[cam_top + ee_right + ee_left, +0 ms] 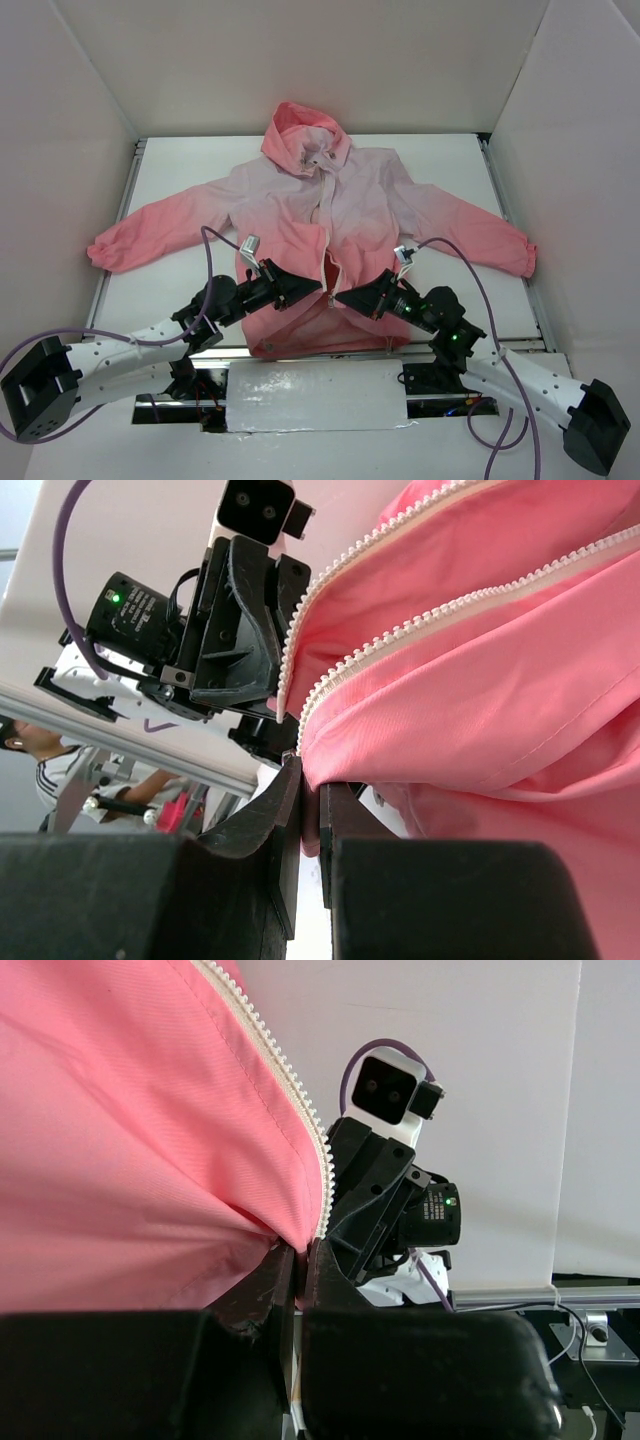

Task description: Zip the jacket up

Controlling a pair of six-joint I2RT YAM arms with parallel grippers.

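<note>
The jacket (330, 215) lies face up on the white table, hood at the far side, sleeves spread, pale lilac at the chest and coral at the hem. Its light zipper (326, 215) is open along the lower front. My left gripper (318, 291) is shut on the coral hem at the zipper's left edge (315, 1175). My right gripper (340, 295) is shut on the hem at the zipper's right edge (340, 675). Both tips nearly meet at the hem's middle. In each wrist view the other gripper sits just behind the pinched fabric.
White walls enclose the table (450, 170) on the left, right and far side. A silver strip (315, 395) runs along the near edge between the arm bases. Purple cables (470, 265) loop from both wrists. The sleeves reach almost to the side walls.
</note>
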